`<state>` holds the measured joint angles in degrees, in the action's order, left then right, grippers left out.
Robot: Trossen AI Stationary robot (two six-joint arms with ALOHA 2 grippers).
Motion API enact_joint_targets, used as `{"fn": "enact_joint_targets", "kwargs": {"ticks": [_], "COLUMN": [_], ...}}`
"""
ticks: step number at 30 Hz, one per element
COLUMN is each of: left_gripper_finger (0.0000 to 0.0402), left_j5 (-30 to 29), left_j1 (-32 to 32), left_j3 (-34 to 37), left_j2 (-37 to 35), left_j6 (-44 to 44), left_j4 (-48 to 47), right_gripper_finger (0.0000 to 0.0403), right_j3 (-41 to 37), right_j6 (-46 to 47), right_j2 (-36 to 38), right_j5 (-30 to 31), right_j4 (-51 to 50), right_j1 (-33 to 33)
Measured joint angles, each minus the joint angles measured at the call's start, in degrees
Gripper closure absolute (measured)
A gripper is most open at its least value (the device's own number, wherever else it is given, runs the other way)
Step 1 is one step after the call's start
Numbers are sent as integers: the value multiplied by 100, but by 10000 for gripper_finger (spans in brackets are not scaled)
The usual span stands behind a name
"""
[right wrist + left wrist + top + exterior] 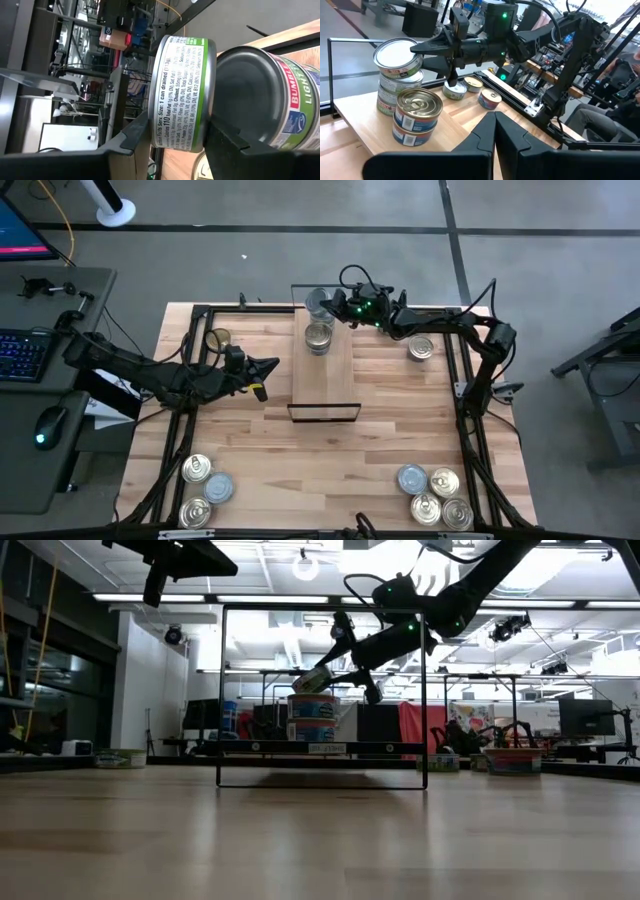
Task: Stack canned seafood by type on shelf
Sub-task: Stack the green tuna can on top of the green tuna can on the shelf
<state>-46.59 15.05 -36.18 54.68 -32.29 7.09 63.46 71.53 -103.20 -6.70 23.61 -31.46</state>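
Note:
The shelf [325, 385] is a light-wood plank with black wire ends, lying mid-table. At its far end stand two stacks: green-labelled tins [318, 305] and two gold-topped tins [319, 337] [417, 115]. My right gripper [336, 305] reaches in from the right, shut on a green-labelled tin [315, 678] that tilts just over the green stack [313, 718]. My left gripper [264, 366] hovers left of the shelf, shut and holding nothing; its fingers [495, 130] show closed in the left wrist view. My right gripper pinches the green-labelled tin [182, 95] across its two flat faces, one finger [132, 135] on one face and the other [227, 140] on the opposite face. It comes level from the table's right. The tin is tilted above the stack's top tin [260, 95]; I cannot tell whether they touch.
Loose tins [421, 348] lie right of the shelf and at the far left [217, 338]. Groups of tins sit at the near left [205, 488] and near right [435, 495]. Black frame rails [470, 430] run along the table's sides. Bare wood lies between the shelf and the near groups.

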Motion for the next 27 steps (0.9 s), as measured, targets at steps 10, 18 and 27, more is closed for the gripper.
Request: {"fn": "enact_joint_targets", "kwargs": {"ticks": [10, 18, 27], "left_gripper_finger": [401, 401, 402], "left_j5": [0, 0, 0], "left_j1": [0, -1, -1], "left_j3": [0, 0, 0], "left_j2": [0, 0, 0], "left_j6": [-2, -4, -4], "left_j4": [1, 2, -4], "right_gripper_finger": [259, 159, 110], "right_j3": [0, -20, -15], "right_j6": [6, 49, -204], "right_j2": [0, -9, 120], "right_j5": [21, 81, 11], "right_j4": [-20, -318, -423], "right_j1": [0, 0, -8]}}
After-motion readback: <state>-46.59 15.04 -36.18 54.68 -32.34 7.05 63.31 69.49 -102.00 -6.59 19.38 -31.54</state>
